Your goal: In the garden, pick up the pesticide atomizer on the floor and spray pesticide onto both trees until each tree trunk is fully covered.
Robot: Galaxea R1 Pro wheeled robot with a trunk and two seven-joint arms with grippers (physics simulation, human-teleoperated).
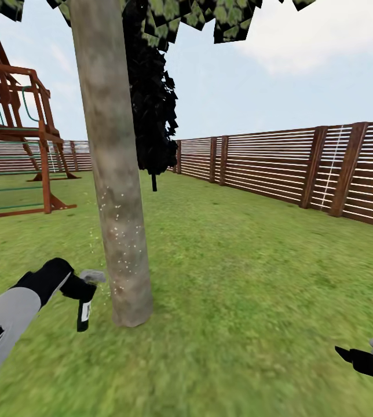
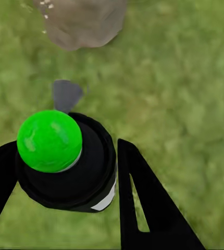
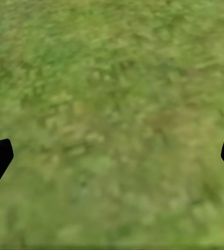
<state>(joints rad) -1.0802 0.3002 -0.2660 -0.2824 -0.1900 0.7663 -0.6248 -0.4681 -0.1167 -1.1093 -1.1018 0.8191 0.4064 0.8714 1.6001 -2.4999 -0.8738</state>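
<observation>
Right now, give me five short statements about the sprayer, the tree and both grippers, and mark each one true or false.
1. The left gripper holds the sprayer bottle. True.
2. The sprayer's nozzle points away from the tree trunk. False: its grey nozzle faces the trunk, close beside it.
3. Pale specks dot the lower part of the trunk. True.
4. The right gripper holds a second bottle. False: its fingers are spread apart with just grass between them.
5. A brick wall borders the lawn. False: it is a brown wooden slat fence.
</observation>
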